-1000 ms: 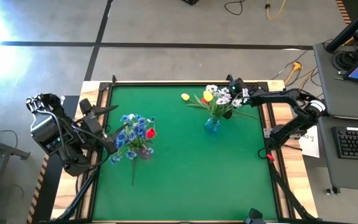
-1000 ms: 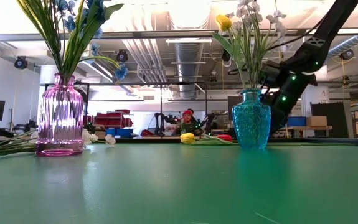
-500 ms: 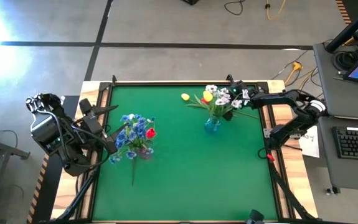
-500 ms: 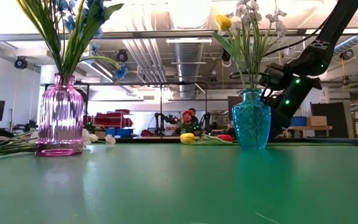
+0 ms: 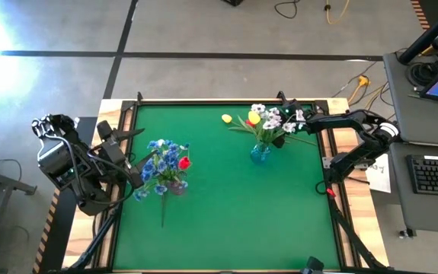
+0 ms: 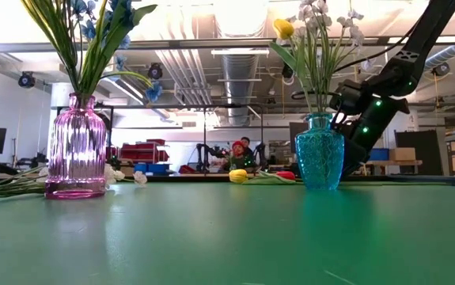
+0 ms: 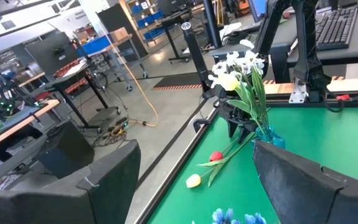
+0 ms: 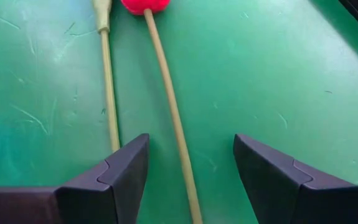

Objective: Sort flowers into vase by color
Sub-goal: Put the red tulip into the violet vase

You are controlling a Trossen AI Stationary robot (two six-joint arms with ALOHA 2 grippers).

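Right end effector [image 8: 188,168] released, straddling red flower's stem [image 8: 169,112], hidden behind bouquet from above.

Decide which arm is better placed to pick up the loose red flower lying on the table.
Right. Its open claw already straddles the red flower's stem on the mat beside the blue vase. The left claw waits open by the pink vase, far across the table.
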